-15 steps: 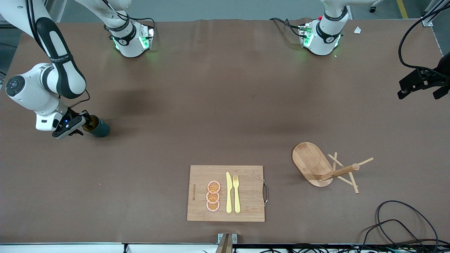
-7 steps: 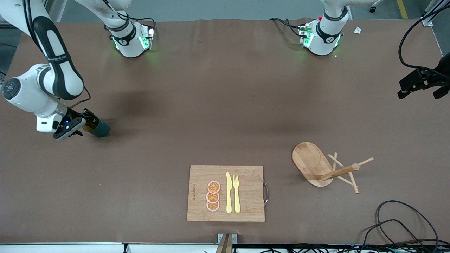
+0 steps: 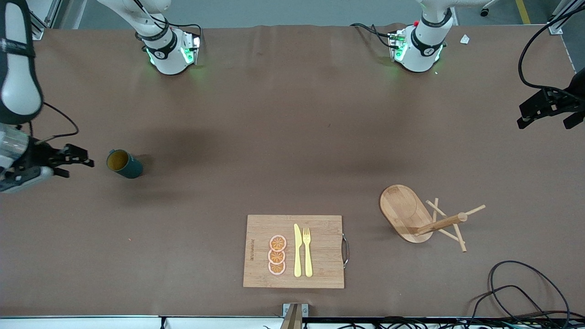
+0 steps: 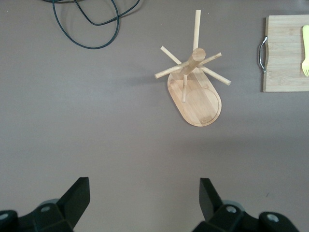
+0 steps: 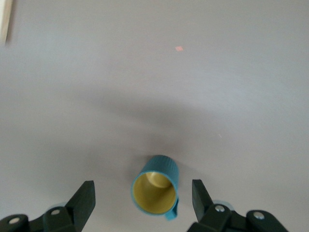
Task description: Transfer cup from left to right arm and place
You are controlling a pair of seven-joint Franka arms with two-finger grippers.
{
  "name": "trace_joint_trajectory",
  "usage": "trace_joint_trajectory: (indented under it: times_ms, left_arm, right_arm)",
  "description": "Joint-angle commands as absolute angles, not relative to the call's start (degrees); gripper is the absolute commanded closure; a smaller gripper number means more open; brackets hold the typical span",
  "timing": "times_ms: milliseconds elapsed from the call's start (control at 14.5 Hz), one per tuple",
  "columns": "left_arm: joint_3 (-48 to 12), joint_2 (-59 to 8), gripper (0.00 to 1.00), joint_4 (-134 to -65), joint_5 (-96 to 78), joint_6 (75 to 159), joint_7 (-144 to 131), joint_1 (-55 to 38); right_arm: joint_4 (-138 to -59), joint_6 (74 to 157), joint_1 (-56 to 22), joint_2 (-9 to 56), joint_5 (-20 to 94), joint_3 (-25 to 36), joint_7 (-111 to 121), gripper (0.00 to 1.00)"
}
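The dark teal ribbed cup with a mustard-yellow inside stands free on the brown table toward the right arm's end. My right gripper is open and empty, up in the air beside the cup at the table's edge, apart from it. In the right wrist view the cup shows below, between the spread fingers of the gripper, with its handle to one side. My left gripper waits open and empty over the left arm's end of the table; its wrist view shows the gripper above the table with the peg rack.
A wooden peg rack stands toward the left arm's end and shows in the left wrist view. A cutting board with orange slices, a yellow knife and a fork lies near the front edge. Black cables lie at the corner.
My right gripper has let go of the cup, opened and drawn back and up toward the table's end. The cup stays where it was. The left arm has not moved.
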State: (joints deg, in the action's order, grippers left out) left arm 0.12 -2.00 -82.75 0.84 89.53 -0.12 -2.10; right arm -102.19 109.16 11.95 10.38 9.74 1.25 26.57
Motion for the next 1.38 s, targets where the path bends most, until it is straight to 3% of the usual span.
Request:
trace_joint_trajectory:
  times_ms: [0,207,413,689,1308]
  left_arm:
    - [-0.3,-1.7,0.00,-82.4,1.9,89.6,-0.4,-1.9]
    - [-0.3,-1.7,0.00,-82.4,1.9,89.6,-0.4,-1.9]
    - [-0.2,-1.7,0.00,-82.4,1.9,89.6,-0.4,-1.8]
    - [-0.2,-1.7,0.00,-82.4,2.0,89.6,-0.4,-1.9]
    - [0.2,-2.2,0.00,-80.2,1.9,89.2,-0.4,-1.8]
  right_arm:
    - [-92.4,98.9,11.0,11.1,7.9,1.0,11.1,0.10]
    - [-84.1,89.3,8.3,10.0,7.2,1.1,1.0,0.03]
    - [-83.8,86.1,1.0,4.8,0.9,1.0,-9.1,0.00]
    - [-82.6,86.4,-3.9,4.7,-2.1,1.0,-10.0,0.00]
    - [-82.2,89.9,-3.3,5.0,-4.1,1.3,-9.1,0.00]
